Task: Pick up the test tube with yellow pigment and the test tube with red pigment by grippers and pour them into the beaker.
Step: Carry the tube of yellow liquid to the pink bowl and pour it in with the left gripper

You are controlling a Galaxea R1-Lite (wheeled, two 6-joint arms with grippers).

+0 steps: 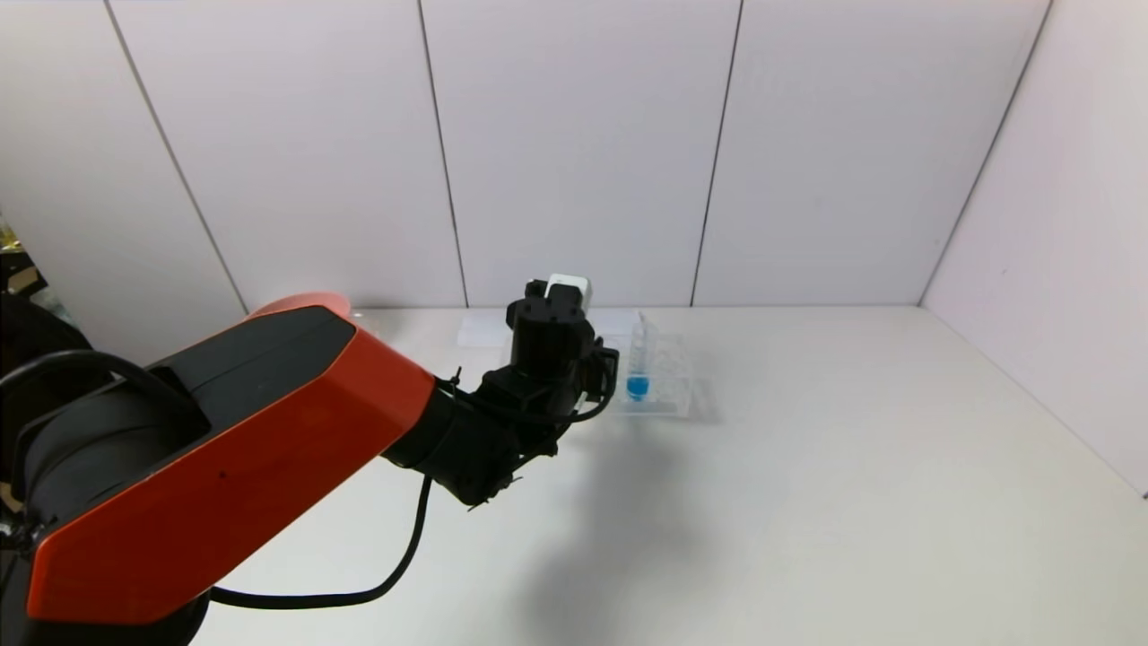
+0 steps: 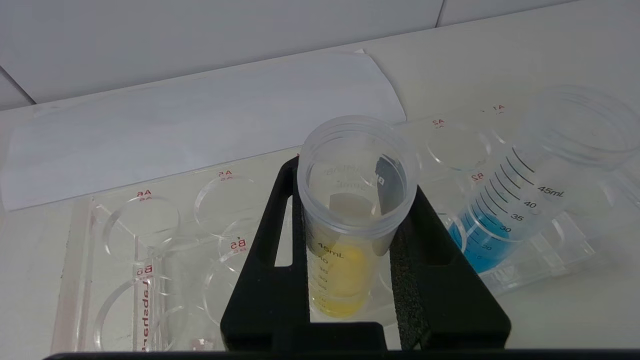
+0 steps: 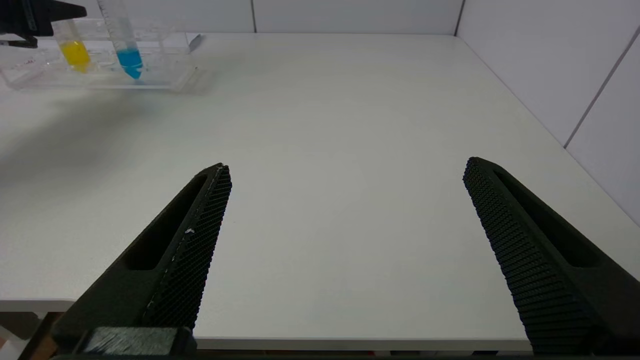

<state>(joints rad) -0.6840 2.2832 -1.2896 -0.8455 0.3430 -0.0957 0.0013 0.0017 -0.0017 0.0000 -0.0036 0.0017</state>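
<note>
In the centre of the left wrist view, the left gripper (image 2: 350, 235) is clamping its black fingers (image 2: 272, 260) on the test tube with yellow pigment (image 2: 350, 220), which is standing in the clear rack (image 2: 125, 260) (a blue-filled tube (image 2: 505, 210) is sitting just beside it, toward the right of the frame). In the right wrist view, the right gripper (image 3: 345, 240) is hovering at the bottom of the frame over the white table (image 3: 340, 125), jaws spread wide apart and holding nothing.
</note>
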